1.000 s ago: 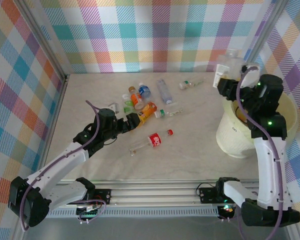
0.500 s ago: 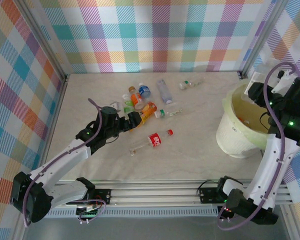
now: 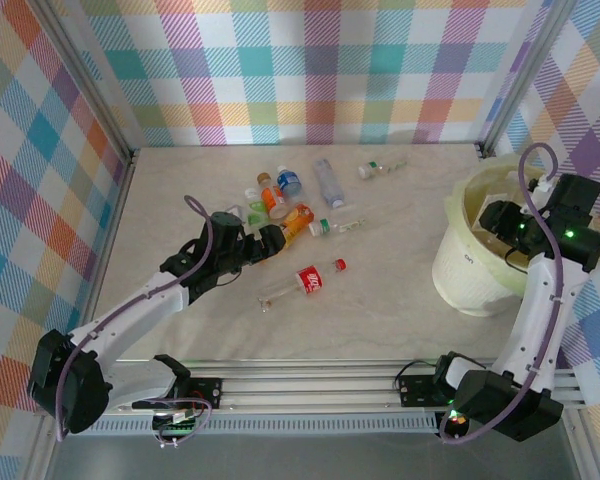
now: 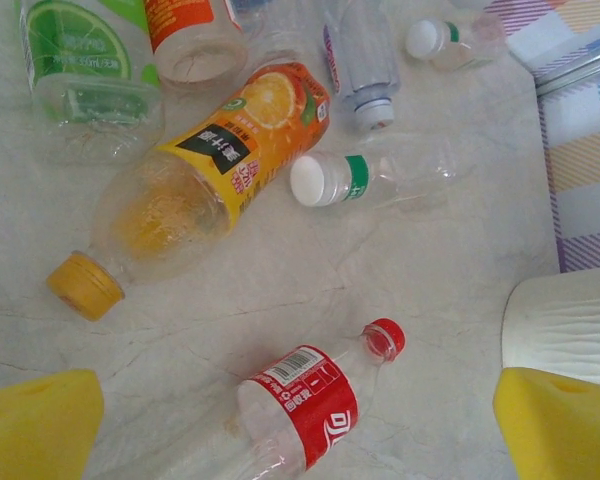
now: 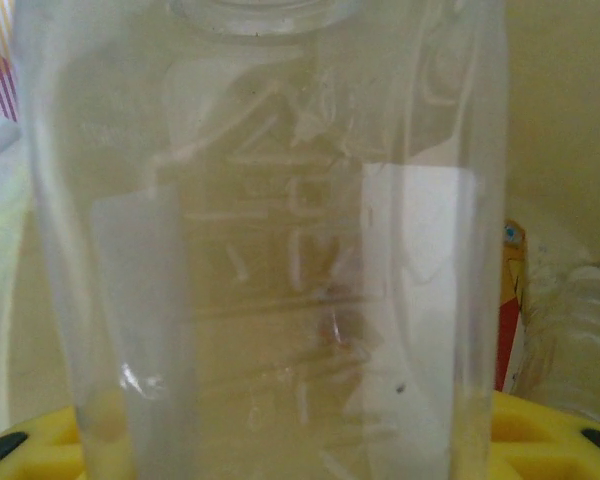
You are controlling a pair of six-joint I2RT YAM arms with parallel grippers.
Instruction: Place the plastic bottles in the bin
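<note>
Backdrop: plaid walls (image 3: 320, 60) in pastel checks close the far side and both flanks of a pale marbled table (image 3: 380, 320).
Bin (image 3: 460, 265): stands on the right side of the table, cream outside, yellow-green inside.
Right claw (image 3: 498, 222): hangs over the bin's mouth, just inside its rim.
Right claw grip: clenched on a clear bottle (image 5: 270, 250), which stands between the yellow pads (image 5: 540, 430) in the right wrist view, with the bin's inner wall behind it.
Inside the bin: 1 more bottle with a red and yellow label (image 5: 555, 330) lies to the right of the held one.
Left claw (image 3: 265, 240): released, jaws spread wide, holding and touching nothing.
Left claw place: low over the table, left of centre, at the near edge of the loose bottles.
Orange-label bottle (image 4: 210, 170): lies tilted on the table with its yellow cap toward the claw.
Red-label bottle (image 4: 300, 405): lies on the table between the 2 yellow fingertips (image 4: 40, 425) in the left wrist view.
Green-band bottle (image 4: 370, 178): clear, white cap, lies just right of the orange one.
Lime-label bottle (image 4: 80, 70): lies further off, on the left.
Far group: a blue-label bottle (image 3: 289, 182) and 2 clear bottles (image 3: 329, 182) lie on the table, well apart from the bin.
</note>
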